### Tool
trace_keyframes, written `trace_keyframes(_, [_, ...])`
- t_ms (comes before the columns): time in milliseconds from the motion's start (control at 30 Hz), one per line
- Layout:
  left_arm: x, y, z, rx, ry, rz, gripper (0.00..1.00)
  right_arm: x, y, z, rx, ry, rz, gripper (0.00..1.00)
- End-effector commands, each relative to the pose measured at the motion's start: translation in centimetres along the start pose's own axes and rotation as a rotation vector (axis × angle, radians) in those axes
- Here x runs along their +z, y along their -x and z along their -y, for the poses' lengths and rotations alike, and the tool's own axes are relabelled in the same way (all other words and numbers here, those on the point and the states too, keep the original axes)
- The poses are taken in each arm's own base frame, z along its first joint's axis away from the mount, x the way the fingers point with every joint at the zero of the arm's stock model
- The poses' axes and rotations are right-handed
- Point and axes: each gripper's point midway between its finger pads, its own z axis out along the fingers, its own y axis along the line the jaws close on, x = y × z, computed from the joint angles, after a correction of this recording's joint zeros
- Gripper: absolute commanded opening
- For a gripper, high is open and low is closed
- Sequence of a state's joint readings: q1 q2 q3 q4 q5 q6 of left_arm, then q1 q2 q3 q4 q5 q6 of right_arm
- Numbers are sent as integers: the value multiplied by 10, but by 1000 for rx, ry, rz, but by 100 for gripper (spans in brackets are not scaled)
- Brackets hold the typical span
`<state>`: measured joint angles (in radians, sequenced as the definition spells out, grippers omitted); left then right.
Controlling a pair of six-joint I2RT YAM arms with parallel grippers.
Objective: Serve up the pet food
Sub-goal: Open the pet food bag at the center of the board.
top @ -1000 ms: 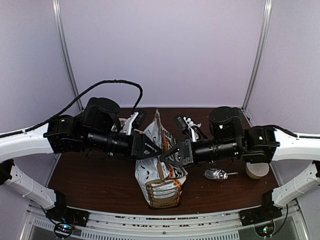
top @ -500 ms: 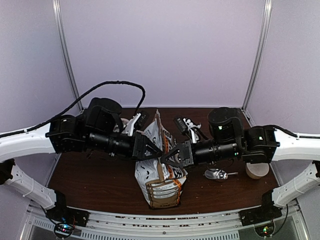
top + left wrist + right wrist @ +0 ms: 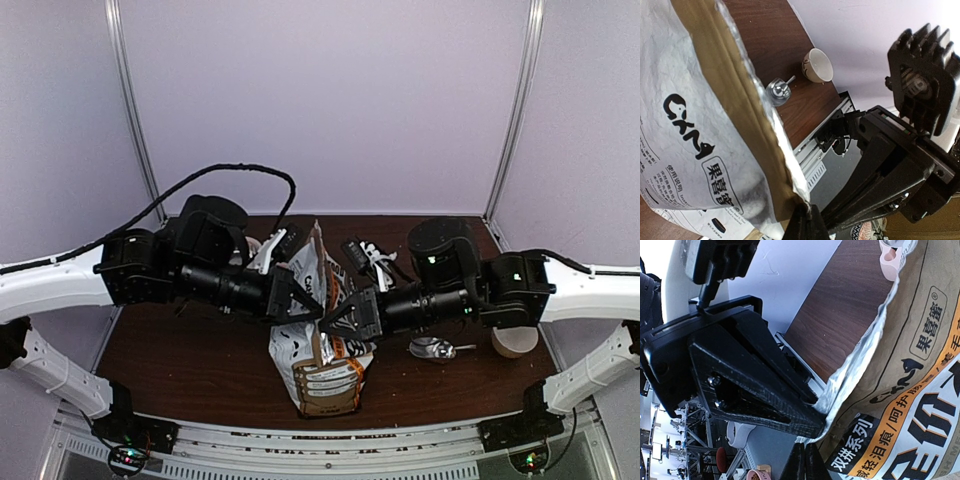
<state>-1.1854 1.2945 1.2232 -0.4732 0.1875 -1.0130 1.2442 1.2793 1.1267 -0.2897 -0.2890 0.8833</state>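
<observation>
Fingers (image 3: 796, 227) on white-orange, foil-lined pet food bag (image 3: 322, 372)

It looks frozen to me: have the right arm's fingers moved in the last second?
Yes. The right fingers, pinching the pet food bag, shifted slightly left, farther from the metal scoop.

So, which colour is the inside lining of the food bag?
Silver foil lining; right wrist view shows it best.

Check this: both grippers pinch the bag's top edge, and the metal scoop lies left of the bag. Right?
No: the metal scoop lies right of the bag, as the top external view shows. The left gripper and right gripper do pinch its edge.
</observation>
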Motion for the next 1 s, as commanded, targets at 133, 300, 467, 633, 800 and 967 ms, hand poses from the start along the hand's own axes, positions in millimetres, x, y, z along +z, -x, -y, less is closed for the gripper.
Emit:
trace_keyframes(133, [-1, 8, 3, 15, -4, 36, 0, -1, 7, 5, -35, -113, 23, 0])
trace_keyframes(300, [-1, 9, 5, 18, -26, 50, 0, 5, 5, 11, -45, -204, 5, 0])
trace_keyframes(467, [-3, 13, 9, 22, -45, 73, 0, 13, 2, 25, -67, -342, -15, 0])
trace_keyframes(633, [-5, 17, 12, 22, -67, 99, 0, 18, 5, 38, -77, -442, 4, 0])
trace_keyframes(800, [-8, 19, 13, 17, -79, 114, 0, 20, 13, 48, -90, -520, 39, 0])
trace_keyframes(967, [-10, 20, 13, 12, -83, 128, 0, 19, 19, 58, -113, -596, 65, 0])
